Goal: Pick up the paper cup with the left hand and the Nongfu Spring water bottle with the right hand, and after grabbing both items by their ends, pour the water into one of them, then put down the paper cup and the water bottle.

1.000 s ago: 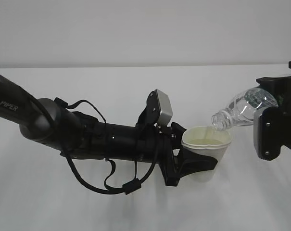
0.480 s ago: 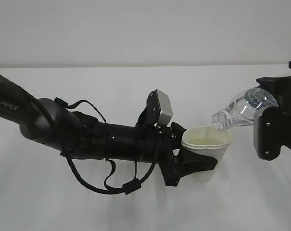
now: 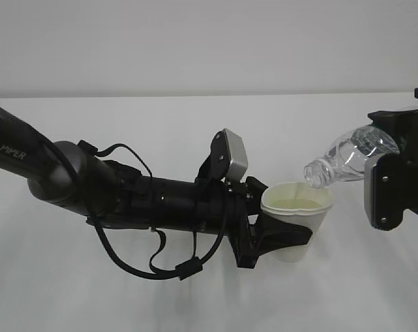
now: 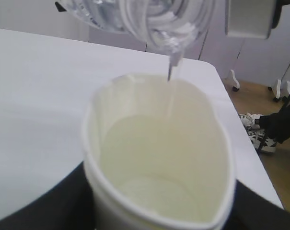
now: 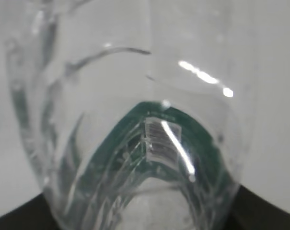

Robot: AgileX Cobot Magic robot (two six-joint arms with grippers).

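Pouring is underway: the right hand (image 3: pixel 374 176), clamped on the tilted Nongfu Spring water bottle (image 3: pixel 347 160), is trickling water (image 4: pixel 172 79) into the paper cup (image 3: pixel 297 220), which the left hand (image 3: pixel 278 235) is gripping above the desk (image 3: pixel 195 297), apparently mid-desk; setting both down remains.

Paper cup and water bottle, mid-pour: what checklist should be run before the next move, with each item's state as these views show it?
1. Left gripper holds the paper cup: ok, black fingers wrap its lower half.
2. Cup upright: ok, though its rim is squeezed into an oval in the left wrist view.
3. Nongfu Spring water bottle held by the right gripper: ok, tilted mouth down toward the cup.
4. Bottle mouth over the cup opening: ok, a thin stream of water falls inside the far rim.
5. Room left in the cup: ok, the liquid stands below the rim.
6. Water left in the bottle: cannot tell.
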